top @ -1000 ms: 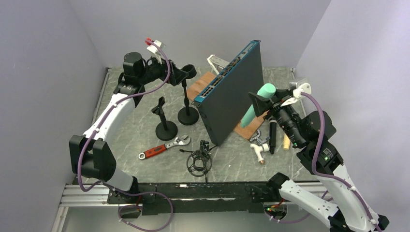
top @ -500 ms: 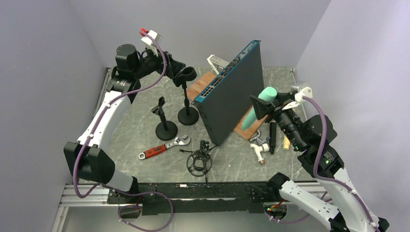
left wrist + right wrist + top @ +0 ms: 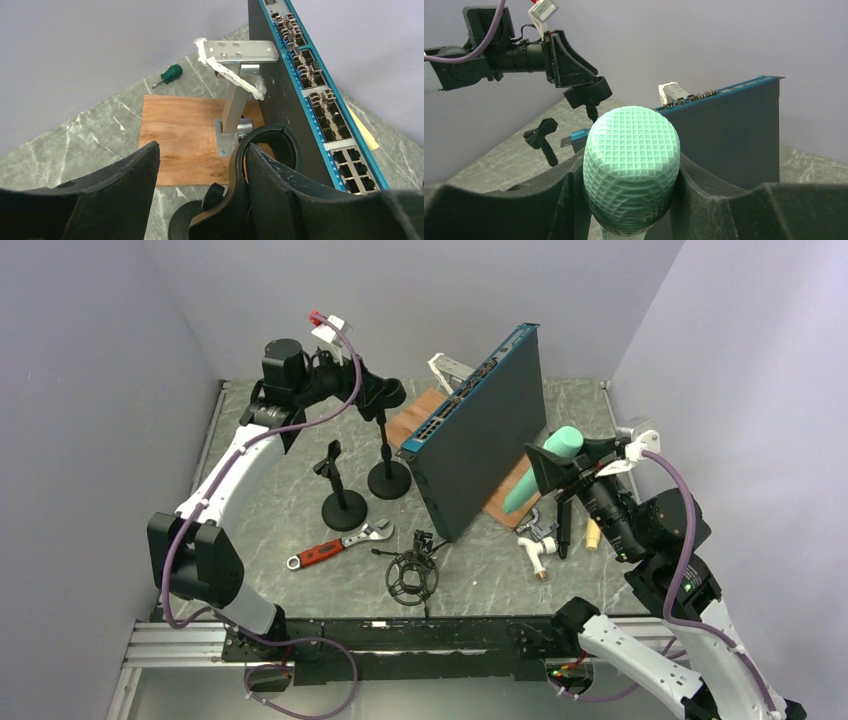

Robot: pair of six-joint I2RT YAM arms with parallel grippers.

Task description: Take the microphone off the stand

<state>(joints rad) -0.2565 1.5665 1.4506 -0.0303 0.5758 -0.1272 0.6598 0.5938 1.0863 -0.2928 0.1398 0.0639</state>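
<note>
Mint-green and grid-patterned at its head, the microphone is off the stand and up in the air at about 3 o'clock on the bench. It tilts with its head toward 1 o'clock and its tail toward 7 o'clock. The right end effector has it clamped just below the head. In the right wrist view both black fingers press against the sides of the microphone, so this end effector is closed on it.

A dark network switch stands on its edge between the microphone and the stand. The stand is at about 11 o'clock on the bench, well apart from the microphone, with its round base on the stone. The left end effector is at the stand's top. In the left wrist view its fingers are spread. The stand's black clip lies against the 3 o'clock finger, and a clear gap separates it from the 9 o'clock one.

A shorter stand sits just beside the first, at its 7 o'clock. A red-handled wrench lies nearer the arms. A wooden board lies under the switch's far end.
</note>
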